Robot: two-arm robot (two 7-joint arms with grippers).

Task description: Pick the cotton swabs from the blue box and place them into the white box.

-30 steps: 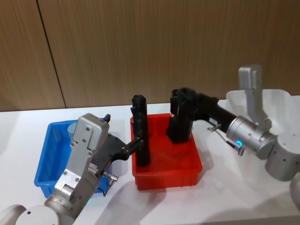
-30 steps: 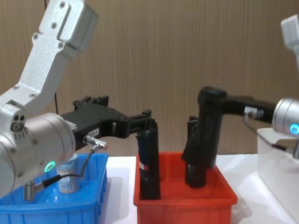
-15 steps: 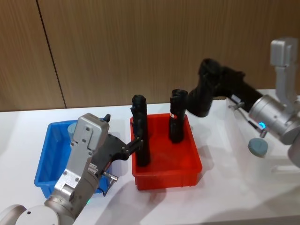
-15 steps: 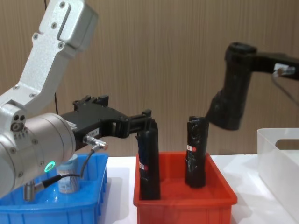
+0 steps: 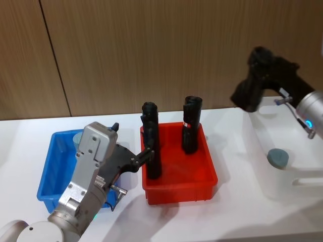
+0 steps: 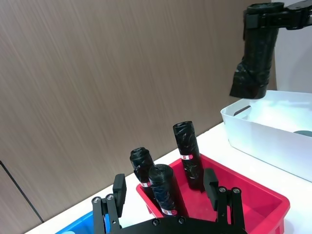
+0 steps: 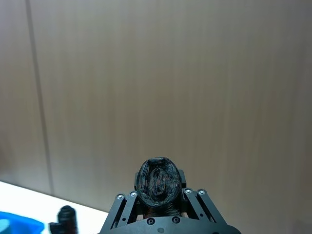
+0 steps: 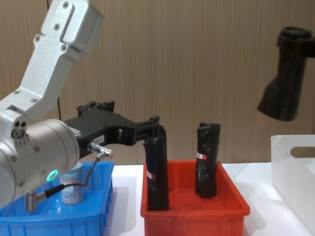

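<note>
Right gripper (image 5: 255, 75): raised high above the white box, closed on a black roll that hangs down from it; in the right wrist view the roll's top end sits clamped between the two fingers.
Held black roll (image 8: 283, 83): off the table, tilted, its lower end above the white box's rim in the chest view; the left wrist view shows it in the air over the near wall of that box.
Left gripper (image 8: 156, 124): reaching from over the blue box toward the red bin, fingers spread apart, level with the top of the nearest standing roll; whether a fingertip touches that roll cannot be told.
White box (image 8: 293, 167): on the table to the right of the red bin, translucent, open at the top.
Cotton swabs in white box (image 5: 277, 158): one jar with a pale blue lid lies on the box floor.
Blue box (image 5: 53, 166): on the table at the left, just beside the red bin, partly covered by the left arm.
Cotton swabs in blue box (image 8: 72, 189): one clear jar stands upright inside, behind the left arm's cable.
Red bin (image 5: 207, 179): between the two boxes.
Standing black rolls (image 5: 191, 126): upright in the red bin with red-and-white labels; the left wrist view shows three.
</note>
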